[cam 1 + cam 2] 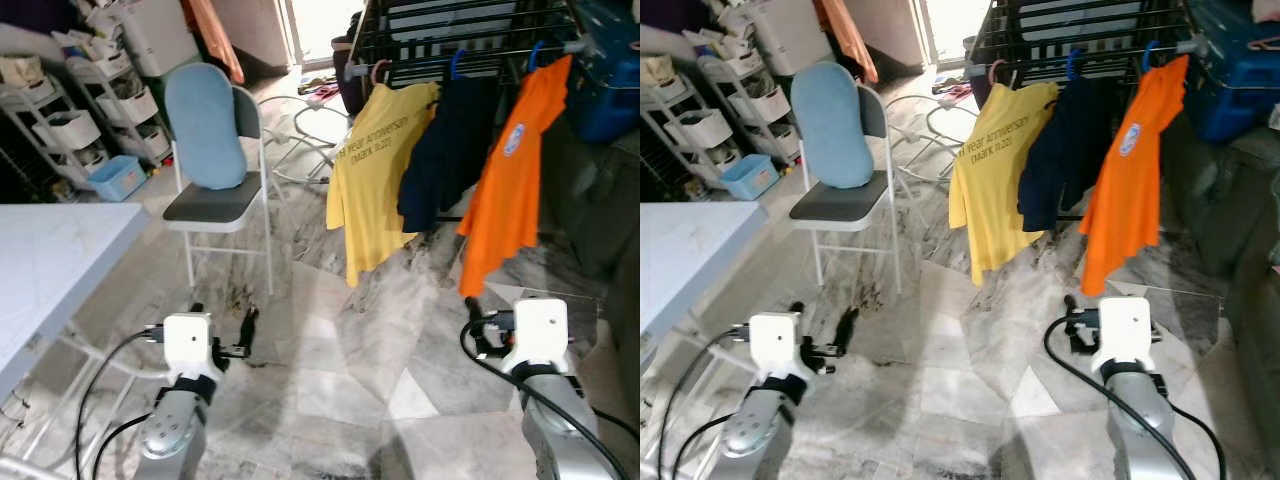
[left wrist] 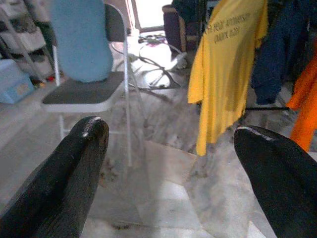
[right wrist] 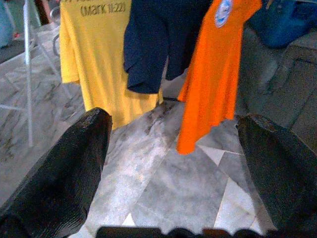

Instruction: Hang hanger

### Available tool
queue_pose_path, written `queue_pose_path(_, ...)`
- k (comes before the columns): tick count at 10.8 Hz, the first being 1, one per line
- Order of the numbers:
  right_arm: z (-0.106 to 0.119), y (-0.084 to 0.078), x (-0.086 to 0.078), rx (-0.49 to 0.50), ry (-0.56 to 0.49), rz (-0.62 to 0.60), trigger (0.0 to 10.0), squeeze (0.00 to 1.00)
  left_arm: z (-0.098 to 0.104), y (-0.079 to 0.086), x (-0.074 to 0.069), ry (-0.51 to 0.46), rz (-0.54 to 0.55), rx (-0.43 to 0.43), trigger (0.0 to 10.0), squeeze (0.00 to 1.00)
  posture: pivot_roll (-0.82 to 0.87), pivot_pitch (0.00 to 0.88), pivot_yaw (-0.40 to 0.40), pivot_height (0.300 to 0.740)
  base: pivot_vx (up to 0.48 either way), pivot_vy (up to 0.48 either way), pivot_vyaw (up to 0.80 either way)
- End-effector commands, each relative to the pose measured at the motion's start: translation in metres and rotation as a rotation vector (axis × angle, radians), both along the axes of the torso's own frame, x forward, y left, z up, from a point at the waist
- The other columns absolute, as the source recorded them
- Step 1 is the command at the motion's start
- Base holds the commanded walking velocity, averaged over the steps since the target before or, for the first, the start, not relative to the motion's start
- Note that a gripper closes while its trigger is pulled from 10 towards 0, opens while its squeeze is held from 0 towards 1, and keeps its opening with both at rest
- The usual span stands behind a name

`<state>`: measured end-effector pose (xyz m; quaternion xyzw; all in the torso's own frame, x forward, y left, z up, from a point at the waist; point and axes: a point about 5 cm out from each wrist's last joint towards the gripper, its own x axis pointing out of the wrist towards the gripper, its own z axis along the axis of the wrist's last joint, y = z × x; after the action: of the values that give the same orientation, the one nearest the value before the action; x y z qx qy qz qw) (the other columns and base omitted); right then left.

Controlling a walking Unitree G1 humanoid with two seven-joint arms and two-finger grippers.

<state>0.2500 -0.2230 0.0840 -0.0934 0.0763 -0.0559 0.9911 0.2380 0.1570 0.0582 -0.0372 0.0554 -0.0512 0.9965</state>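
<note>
Marble floor (image 1: 330,340) carries folding chair (image 1: 215,190) beside drying rack (image 1: 450,40); left gripper (image 2: 173,178) and right gripper (image 3: 173,168) spread wide, empty.

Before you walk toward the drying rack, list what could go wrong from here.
1. A white metal tube frame stands on the marble floor beside the folding chair; feet could snag it on the way in.
2. The yellow T-shirt, navy shirt and orange T-shirt hang close together on the black drying rack, so an arm may knock one loose.
3. The left gripper and right gripper are both open and hold nothing.
</note>
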Motion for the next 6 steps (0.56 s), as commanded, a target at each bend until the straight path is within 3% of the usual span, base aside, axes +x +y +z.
queue_pose_path(1,0.005,0.004,0.007,0.018,-0.026,0.014,10.0,0.00,0.001,0.005,0.004,0.004,0.024,0.004,10.0,0.00,-0.21,0.000,0.187,0.740,0.000,0.000,0.00)
queue_pose_path(4,0.014,0.006,0.023,-0.048,0.013,0.114,10.0,0.00,0.013,0.000,0.028,-0.082,0.060,0.026,10.0,0.00,-0.20,0.000,0.019,0.740,0.000,0.000,0.00)
queue_pose_path(6,0.005,0.015,0.032,-0.043,0.034,0.159,10.0,0.00,0.012,0.008,0.028,-0.083,0.095,0.026,10.0,0.00,-0.19,0.000,0.034,0.740,0.000,0.000,0.00)
